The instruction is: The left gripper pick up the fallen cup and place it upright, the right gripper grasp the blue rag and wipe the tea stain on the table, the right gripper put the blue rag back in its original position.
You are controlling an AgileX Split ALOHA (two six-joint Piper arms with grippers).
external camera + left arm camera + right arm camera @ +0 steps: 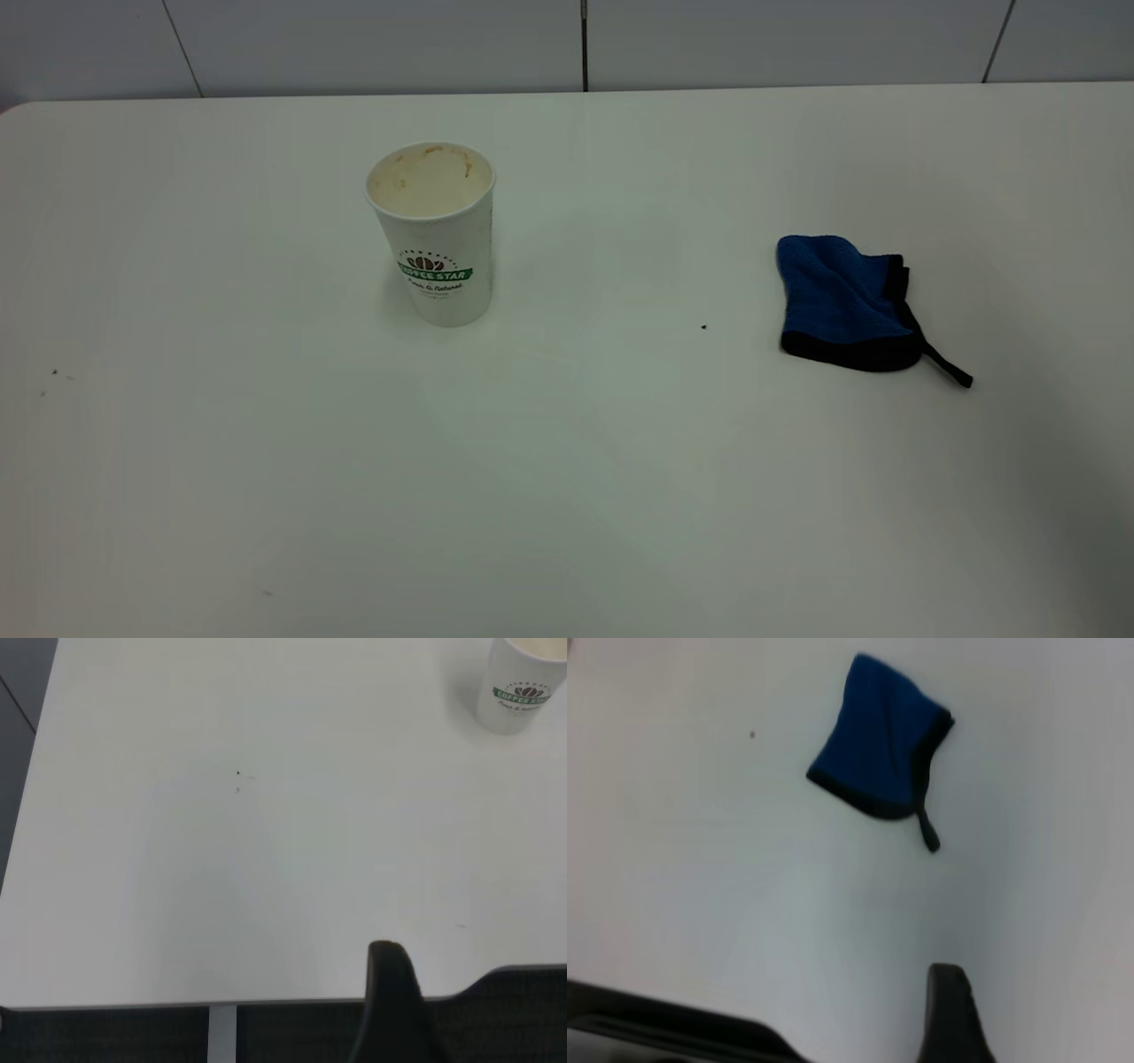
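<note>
White cup (434, 232) upright, blue rag (842, 301) well apart.

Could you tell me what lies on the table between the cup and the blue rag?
Only bare table and one tiny dark speck separate cup and blue rag, per the exterior view.

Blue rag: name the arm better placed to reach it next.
Right, probably. The blue rag lies on the table's right half and is in the right wrist view, whereas the left wrist view shows only the upright cup.
</note>
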